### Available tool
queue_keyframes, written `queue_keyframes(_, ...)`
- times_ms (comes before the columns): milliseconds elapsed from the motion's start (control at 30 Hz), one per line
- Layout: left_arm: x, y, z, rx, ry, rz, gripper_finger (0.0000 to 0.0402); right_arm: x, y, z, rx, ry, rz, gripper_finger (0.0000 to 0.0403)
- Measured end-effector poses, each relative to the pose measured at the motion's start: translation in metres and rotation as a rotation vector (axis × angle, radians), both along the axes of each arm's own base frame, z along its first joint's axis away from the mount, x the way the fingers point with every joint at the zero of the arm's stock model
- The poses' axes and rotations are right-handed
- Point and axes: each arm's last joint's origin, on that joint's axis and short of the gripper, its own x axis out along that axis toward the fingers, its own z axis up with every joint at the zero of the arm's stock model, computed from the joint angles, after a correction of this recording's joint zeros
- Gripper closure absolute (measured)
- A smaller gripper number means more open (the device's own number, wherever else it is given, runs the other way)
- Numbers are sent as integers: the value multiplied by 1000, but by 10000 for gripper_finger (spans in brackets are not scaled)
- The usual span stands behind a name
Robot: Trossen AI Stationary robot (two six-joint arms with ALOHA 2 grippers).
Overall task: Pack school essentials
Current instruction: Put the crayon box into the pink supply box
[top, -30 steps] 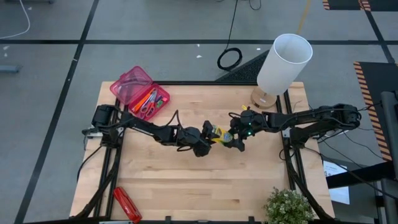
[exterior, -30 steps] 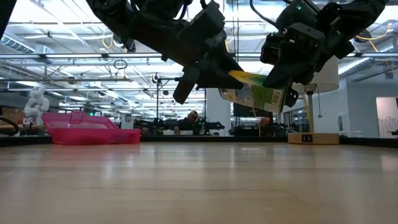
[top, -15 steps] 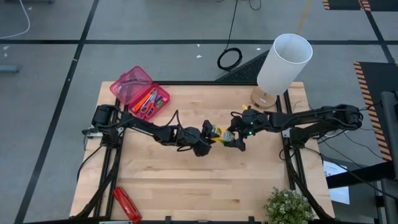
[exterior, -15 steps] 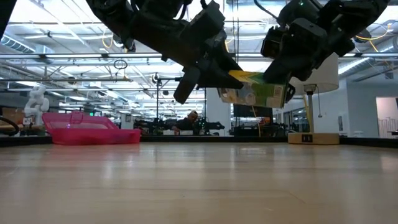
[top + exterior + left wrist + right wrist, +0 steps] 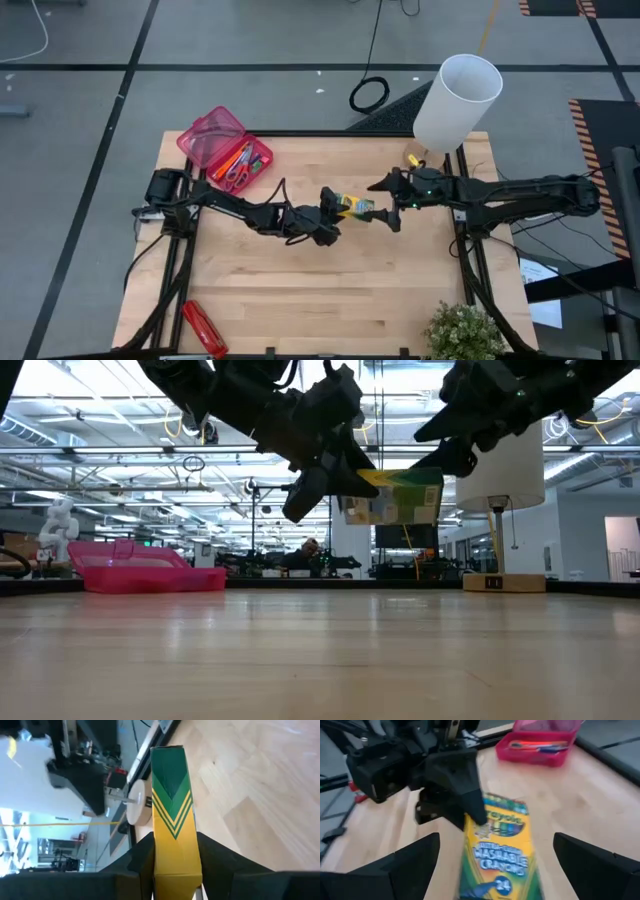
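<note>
The green-yellow crayon box (image 5: 356, 207) hangs above the middle of the table, clear of the wood in the low view (image 5: 395, 498). My left gripper (image 5: 334, 213) is shut on its left end. My right gripper (image 5: 389, 204) stands open just right of the box's other end, apart from it; in the right wrist view its fingers (image 5: 395, 865) spread wide on both sides of the box (image 5: 500, 845). The open pink case (image 5: 225, 150) at the far left holds scissors and pens. My left gripper pinches the crayon box between its two fingers (image 5: 142, 857) on the two broad faces, near the end toward the table's left (image 5: 172, 865). The fingers come level from the left, along the box. The box sticks out past them toward the right arm, lifted clear and about level.
A white lamp (image 5: 455, 100) stands at the far right corner on a wooden base. A long red stapler-like object (image 5: 203, 328) lies at the near left edge, and a potted plant (image 5: 462, 332) at the near right. Bare wood lies under and in front of both grippers.
My right gripper has opened, let go of the crayon box and moved upward. The box stays in my left gripper alone and has swung from a downward tilt to about level.
</note>
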Motion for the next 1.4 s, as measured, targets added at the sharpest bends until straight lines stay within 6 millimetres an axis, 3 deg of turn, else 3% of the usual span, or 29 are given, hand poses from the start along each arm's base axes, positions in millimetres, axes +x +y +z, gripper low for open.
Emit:
queue_keyframes(267,-8,0,11,13,8,73,273,-4,11,-2,-154,61,31,22)
queue_keyframes(633,-30,-2,46,-86,-21,146,273,0,25,-7,-376,100,56,29)
queue_keyframes(733,-34,-2,52,-110,-43,155,273,0,27,-5,-383,84,72,54)
queue_keyframes(900,-35,-4,55,-107,-48,150,273,5,29,-1,-386,21,66,130)
queue_keyframes(1067,-36,-7,55,-95,-40,136,273,17,34,-10,-500,30,111,176)
queue_keyframes(1167,-36,-10,55,-80,-33,122,273,28,39,-17,-608,38,63,173)
queue_keyframes(1400,-37,-15,55,-68,-25,103,273,39,49,-25,-736,32,67,125)
